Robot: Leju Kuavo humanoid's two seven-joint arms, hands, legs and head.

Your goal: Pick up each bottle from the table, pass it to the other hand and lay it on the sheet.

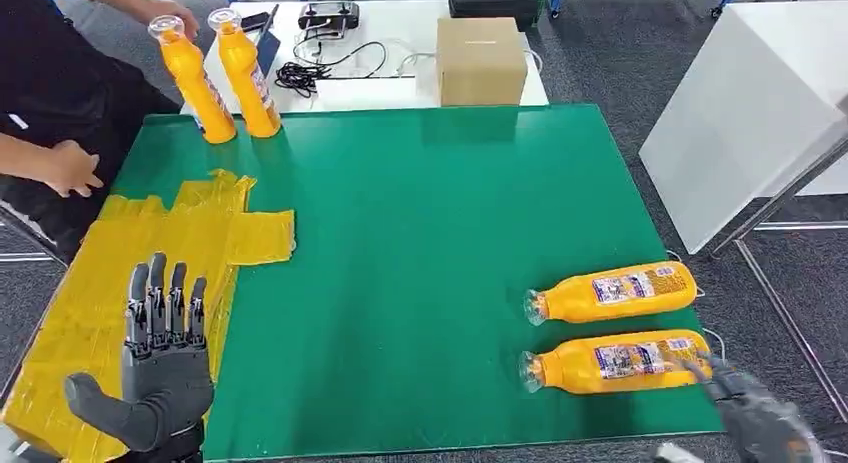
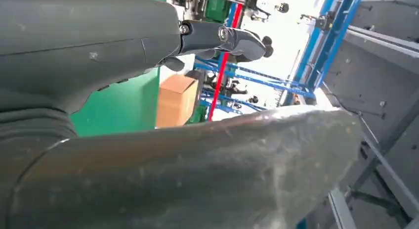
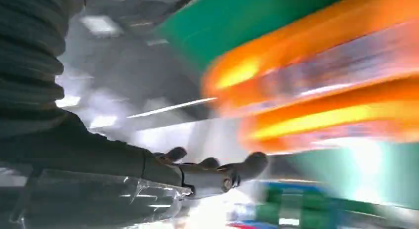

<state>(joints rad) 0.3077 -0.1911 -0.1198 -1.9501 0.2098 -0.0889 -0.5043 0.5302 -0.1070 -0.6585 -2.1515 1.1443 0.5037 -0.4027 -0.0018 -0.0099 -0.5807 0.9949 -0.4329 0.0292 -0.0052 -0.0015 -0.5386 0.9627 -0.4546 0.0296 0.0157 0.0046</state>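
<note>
At lower right of the head view, the right robot hand [image 1: 752, 415], fingers apart and holding nothing, is in the air near the base of the nearer bottle [image 1: 612, 363], lying crosswise, cap toward the spread, empty left robot hand [image 1: 160, 368].

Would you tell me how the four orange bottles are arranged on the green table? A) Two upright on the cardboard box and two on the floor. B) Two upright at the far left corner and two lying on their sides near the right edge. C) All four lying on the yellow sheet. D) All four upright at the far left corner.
B: two upright bottles stand at the far left corner, and two lying bottles rest near the right edge.
</note>
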